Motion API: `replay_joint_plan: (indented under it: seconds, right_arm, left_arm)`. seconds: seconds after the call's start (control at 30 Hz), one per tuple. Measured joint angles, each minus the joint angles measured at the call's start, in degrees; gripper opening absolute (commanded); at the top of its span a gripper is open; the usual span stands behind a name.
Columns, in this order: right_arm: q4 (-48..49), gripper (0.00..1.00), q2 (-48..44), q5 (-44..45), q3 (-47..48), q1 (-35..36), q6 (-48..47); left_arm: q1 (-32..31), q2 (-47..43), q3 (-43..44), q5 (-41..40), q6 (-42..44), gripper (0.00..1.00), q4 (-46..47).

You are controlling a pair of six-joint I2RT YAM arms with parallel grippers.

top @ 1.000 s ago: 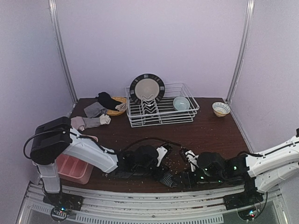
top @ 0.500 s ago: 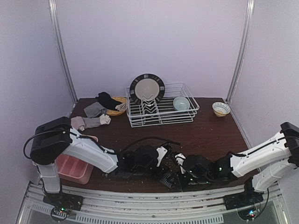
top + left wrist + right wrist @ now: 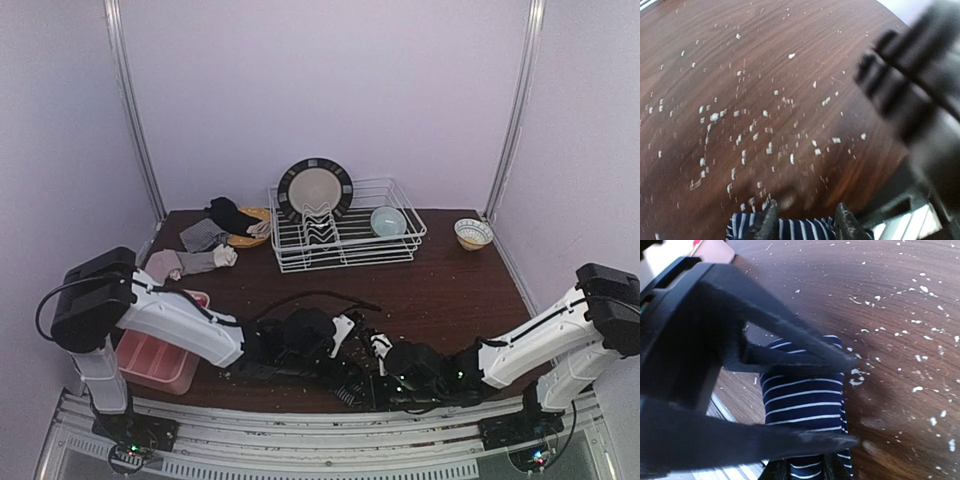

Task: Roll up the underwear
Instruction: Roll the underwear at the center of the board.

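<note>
Right wrist camera gives me the clearest look: the striped underwear lies bunched into a short roll on the table, right by the near edge. The left gripper fills the left half of that view, its two black fingers spread well apart, one across the top of the roll and one across its lower part, so I read it as open, straddling the cloth and not pinching it. The right gripper shows only as two dark tips at the bottom edge, close together with stripes between them; I cannot tell whether they are clamped on the cloth. On the left wrist view the same stripes sit between that gripper's tips, with white crumbs scattered over the brown wood. From the top camera both arms reach low to the middle of the near edge and meet over the roll. A pink tray sits at the near left under the left arm. At the far left corner other underwear is heaped, well apart from the grippers, beside a wire rack holding a plate and a bowl; a second bowl stands at the far right.
</note>
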Motion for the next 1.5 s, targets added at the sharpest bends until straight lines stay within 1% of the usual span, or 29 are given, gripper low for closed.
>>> replay_joint_plan:
  seconds: [0.03, 0.17, 0.27, 0.37, 0.47, 0.57, 0.67, 0.77, 0.87, 0.93, 1.03, 1.07, 1.2, 1.33, 1.5]
  right_arm:
    - [0.5, 0.21, 0.3, 0.0, 0.0, 0.1, 0.3]
    - [2.8, 0.21, 1.7, 0.2, 0.0, 0.6, 1.6]
    - [4.2, 0.21, 2.6, 0.4, 0.0, 0.8, 2.3]
    - [5.5, 0.2, 3.3, 0.4, 0.0, 0.8, 2.8]
    - [6.4, 0.2, 3.9, 0.5, 0.0, 0.8, 2.9]
    - [7.1, 0.2, 4.5, 0.6, 0.0, 0.8, 3.2]
    - [7.6, 0.2, 5.0, 0.7, 0.0, 0.8, 4.0]
    - [8.6, 0.2, 5.7, 0.9, 0.1, 1.0, 4.7]
    - [9.2, 0.2, 6.5, 1.2, 0.6, 1.3, 5.7]
    - [9.4, 0.2, 7.0, 1.5, 1.0, 1.6, 5.9]
    - [9.5, 0.2, 7.3, 1.7, 1.3, 1.7, 6.5]
    - [9.5, 0.2, 7.3, 1.8, 1.3, 1.8, 6.7]
    - [9.5, 0.2, 7.3, 1.9, 1.3, 1.8, 7.0]
    - [9.5, 0.2, 7.4, 2.1, 1.3, 1.9, 7.1]
    - [9.7, 0.2, 7.6, 2.3, 1.4, 2.1, 7.3]
  left_arm:
    - [-0.1, -0.7, -0.4, 0.0, -0.1, 0.5, -0.7]
    - [-0.8, -5.7, -3.0, -0.6, -2.2, 0.56, -4.1]
    - [-1.7, -9.4, -4.3, -2.1, -4.7, 0.57, -7.5]
    - [-2.8, -13.0, -5.7, -4.7, -8.9, 0.56, -10.4]
    - [-4.0, -16.9, -8.1, -8.2, -15.7, 0.52, -13.6]
    - [-5.3, -20.0, -9.4, -12.2, -25.0, 0.5, -18.3]
    - [-6.3, -20.5, -9.2, -14.6, -34.7, 0.5, -22.5]
    - [-6.7, -19.8, -8.3, -15.8, -42.3, 0.52, -26.4]
    - [-6.7, -18.3, -6.6, -16.3, -49.2, 0.56, -27.5]
    - [-6.7, -17.8, -6.3, -16.4, -51.4, 0.6, -27.3]
    - [-6.7, -16.5, -6.3, -16.3, -54.5, 0.75, -26.5]
    - [-6.7, -16.2, -6.3, -16.3, -55.4, 0.77, -26.3]
    - [-6.7, -14.4, -6.3, -16.0, -58.2, 0.81, -24.2]
    - [-6.7, -12.3, -6.4, -15.6, -59.9, 0.79, -21.5]
    - [-6.1, -9.6, -6.4, -14.2, -61.2, 0.64, -17.1]
